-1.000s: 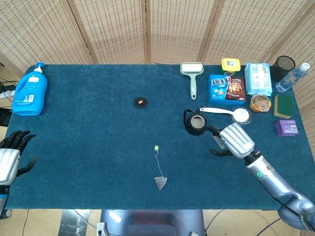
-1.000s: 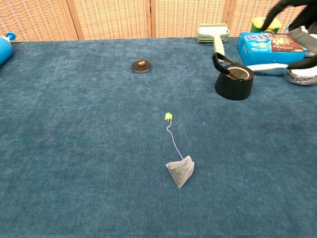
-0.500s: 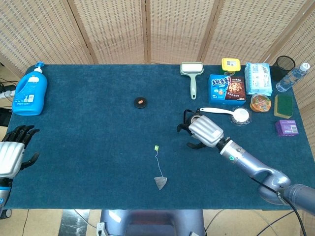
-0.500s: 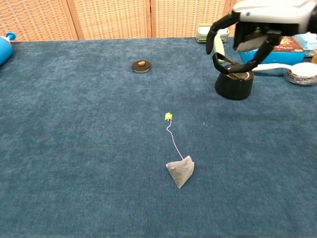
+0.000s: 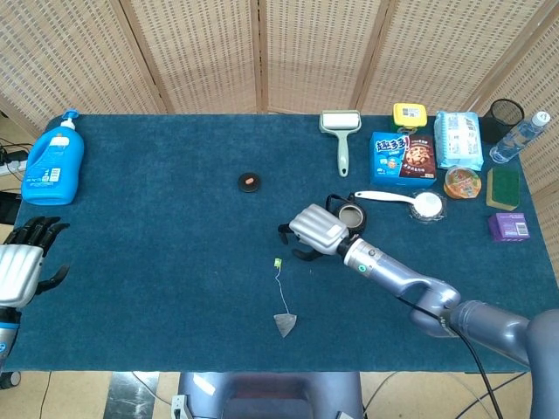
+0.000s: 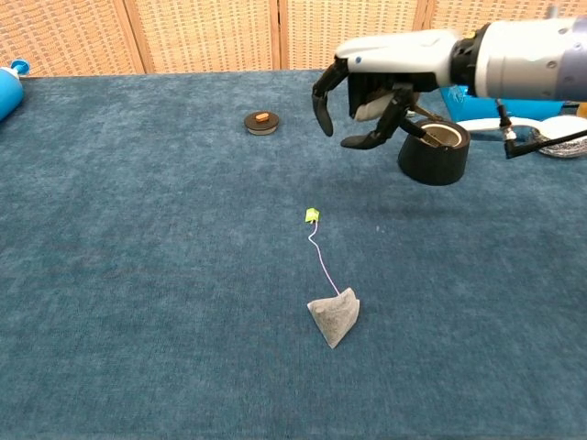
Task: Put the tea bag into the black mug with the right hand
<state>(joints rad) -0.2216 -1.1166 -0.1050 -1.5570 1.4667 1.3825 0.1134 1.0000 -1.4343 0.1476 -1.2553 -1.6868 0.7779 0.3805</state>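
A grey pyramid tea bag (image 5: 285, 325) (image 6: 334, 317) lies on the blue cloth near the front edge, its string running up to a small green tag (image 5: 278, 262) (image 6: 312, 216). The black mug (image 5: 347, 216) (image 6: 434, 150) stands upright to the right of the tag. My right hand (image 5: 314, 232) (image 6: 371, 81) hovers between mug and tag, palm down, fingers spread and curved, holding nothing. It hangs above and right of the tag, apart from it. My left hand (image 5: 24, 262) is at the table's left edge, fingers apart, empty.
A small black lid (image 5: 250, 182) (image 6: 261, 121) lies behind the tea bag. A white spoon (image 5: 403, 201), lint roller (image 5: 340, 133), cookie box (image 5: 403, 158) and other packets crowd the back right. A blue detergent bottle (image 5: 53, 161) stands at the far left.
My right hand has swept leftward from beside the mug, past it, to a spot above and right of the green tag. The tea bag has not moved. The left hand barely shifted.
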